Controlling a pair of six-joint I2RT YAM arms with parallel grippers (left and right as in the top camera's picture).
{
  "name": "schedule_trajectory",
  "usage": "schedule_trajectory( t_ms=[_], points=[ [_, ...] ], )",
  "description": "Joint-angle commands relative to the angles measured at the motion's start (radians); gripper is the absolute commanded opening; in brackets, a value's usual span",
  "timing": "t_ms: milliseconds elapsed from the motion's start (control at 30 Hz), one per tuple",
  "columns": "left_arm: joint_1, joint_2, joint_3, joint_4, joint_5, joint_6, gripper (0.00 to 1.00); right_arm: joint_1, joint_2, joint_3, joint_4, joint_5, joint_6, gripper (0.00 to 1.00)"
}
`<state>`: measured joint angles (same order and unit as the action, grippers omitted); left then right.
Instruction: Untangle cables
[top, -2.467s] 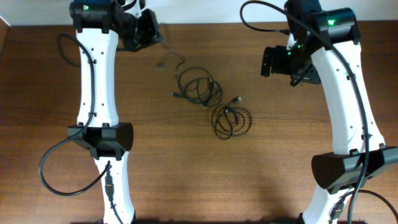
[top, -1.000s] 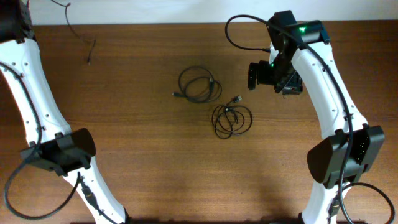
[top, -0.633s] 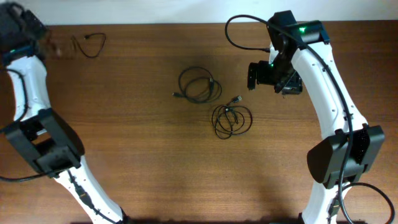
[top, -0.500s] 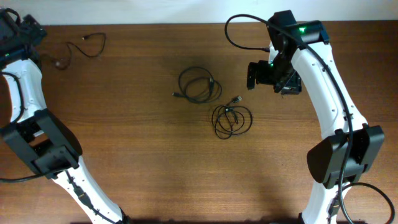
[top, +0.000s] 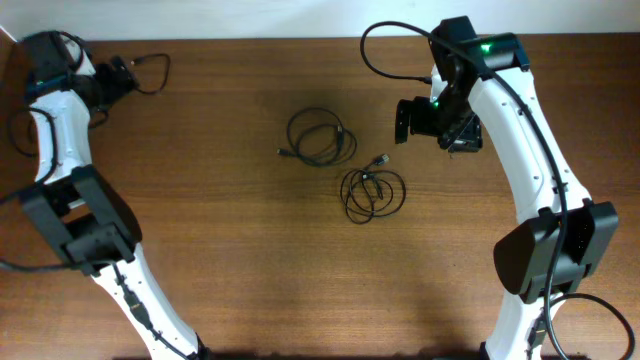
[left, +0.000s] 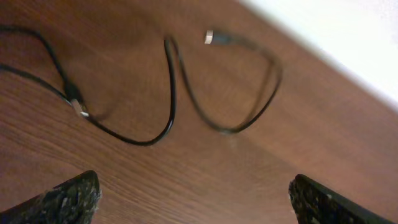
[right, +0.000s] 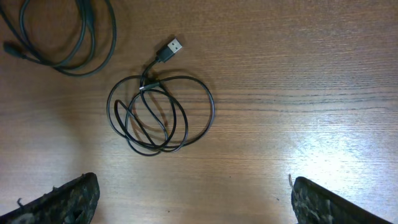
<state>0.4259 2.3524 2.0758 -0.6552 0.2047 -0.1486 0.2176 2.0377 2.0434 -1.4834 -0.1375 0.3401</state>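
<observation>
Far left first: the left gripper hung over the back-left corner of the table, jaws spread wide and holding nothing. In its wrist view both fingertips sat at the bottom corners with bare wood between them. Just beyond lay the first cable, loose and opened into wavy curves near the table's back edge. It had a silvery plug at one end and a dark plug lying beside the cord's other run. The gripper was near that cable but apart from it.

Across to the middle, the second cable lay flat as a loose round loop, with one end poking out on its left side. Just right of it and nearer the front sat the third cable, a tighter coil of several turns. Its USB plug stuck out toward the back. The two were close together but not touching.

On the right, the right gripper hovered above the table, back and right of that coil. It was wide apart too, with nothing held.
</observation>
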Motion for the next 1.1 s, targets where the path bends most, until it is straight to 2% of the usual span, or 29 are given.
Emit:
schedule_trajectory(
  t_ms=[0, 100, 167, 200, 267, 300, 400, 433, 500, 533, 667, 833, 933, 967, 1000, 1033, 1067],
  points=[
    [-0.02, 0.084, 0.0, 0.014, -0.048, 0.294, 0.99, 0.006, 0.013, -0.003, -0.006, -0.01, 0.0, 0.98],
    [-0.02, 0.089, 0.0, 0.079, -0.175, 0.343, 0.98, 0.006, 0.013, -0.003, -0.004, -0.009, 0.0, 0.98],
    [-0.019, 0.103, 0.0, 0.098, -0.175, 0.391, 0.85, 0.006, 0.013, -0.003, 0.012, -0.01, 0.0, 0.98],
    [-0.019, 0.119, 0.0, 0.107, -0.177, 0.43, 0.84, 0.006, 0.013, -0.003, 0.016, -0.01, 0.0, 0.98],
    [-0.018, 0.153, 0.0, 0.151, -0.204, 0.495, 0.67, 0.006, 0.013, -0.003, 0.017, -0.01, 0.0, 0.98],
    [-0.018, 0.159, 0.0, 0.178, -0.209, 0.495, 0.62, 0.006, 0.013, -0.003, 0.017, -0.01, 0.0, 0.98],
    [-0.017, 0.16, 0.0, 0.25, -0.209, 0.495, 0.36, 0.006, 0.013, -0.003, 0.018, -0.01, 0.001, 0.98],
    [-0.017, 0.16, 0.0, 0.259, -0.209, 0.495, 0.33, 0.006, 0.013, -0.003, 0.019, -0.01, 0.001, 0.98],
    [-0.018, 0.16, 0.0, 0.286, -0.209, 0.495, 0.08, 0.006, 0.013, -0.003, 0.018, -0.01, 0.001, 0.98],
    [-0.018, 0.16, 0.001, 0.303, -0.209, 0.495, 0.0, 0.006, 0.013, -0.003, 0.018, -0.01, 0.001, 0.98],
    [-0.019, 0.149, 0.092, 0.355, -0.204, 0.495, 0.0, 0.006, 0.013, -0.003, 0.018, -0.011, 0.001, 0.98],
    [-0.025, 0.142, 0.301, 0.374, -0.068, 0.495, 0.0, 0.006, 0.013, -0.003, 0.018, -0.013, 0.001, 0.98],
    [-0.032, 0.151, 0.288, 0.341, 0.016, 0.542, 0.0, 0.006, 0.013, -0.003, 0.023, -0.013, 0.001, 0.98],
    [-0.035, 0.161, 0.274, 0.312, 0.013, 0.559, 0.15, 0.006, 0.013, -0.003, 0.024, -0.013, 0.001, 0.98],
    [-0.035, 0.174, 0.262, 0.293, 0.012, 0.558, 0.54, 0.006, 0.013, -0.003, 0.023, -0.013, 0.001, 0.98],
    [-0.034, 0.19, 0.253, 0.276, 0.009, 0.558, 0.99, 0.006, 0.013, -0.003, 0.022, -0.013, 0.001, 0.98],
    [-0.029, 0.21, 0.249, 0.248, 0.009, 0.557, 0.99, 0.007, 0.013, -0.003, 0.021, -0.013, 0.001, 0.99]
  ],
)
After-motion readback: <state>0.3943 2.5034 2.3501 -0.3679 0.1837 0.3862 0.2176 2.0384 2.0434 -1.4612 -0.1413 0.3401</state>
